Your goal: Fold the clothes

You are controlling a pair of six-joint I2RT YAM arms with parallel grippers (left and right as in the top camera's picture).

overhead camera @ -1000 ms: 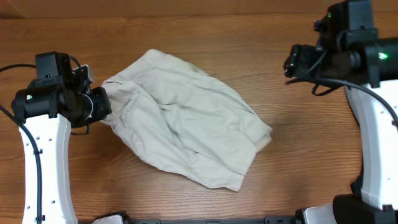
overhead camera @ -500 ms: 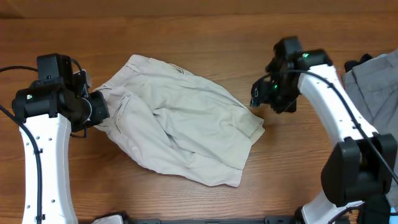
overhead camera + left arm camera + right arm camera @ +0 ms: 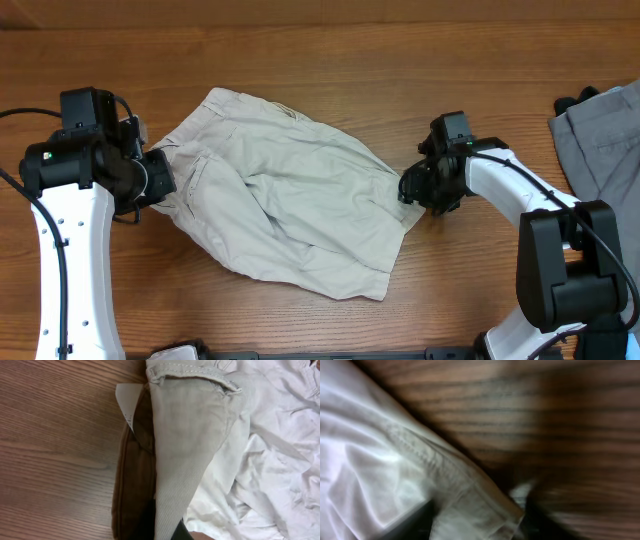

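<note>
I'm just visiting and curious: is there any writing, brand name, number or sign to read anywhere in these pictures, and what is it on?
No readable text in any view.
Beige shorts: only stitching, no print or brand.
Small white tab at the shorts' edge, left wrist view: a row of tiny dots, no letters.
Grey garment: no label showing.
Right wrist view: too blurred to show any writing.

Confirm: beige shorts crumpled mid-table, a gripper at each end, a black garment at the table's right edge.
Wrong colour: the overhead view shows that garment is grey. The shorts are crumpled mid-table, left gripper and right gripper at their ends.
</note>
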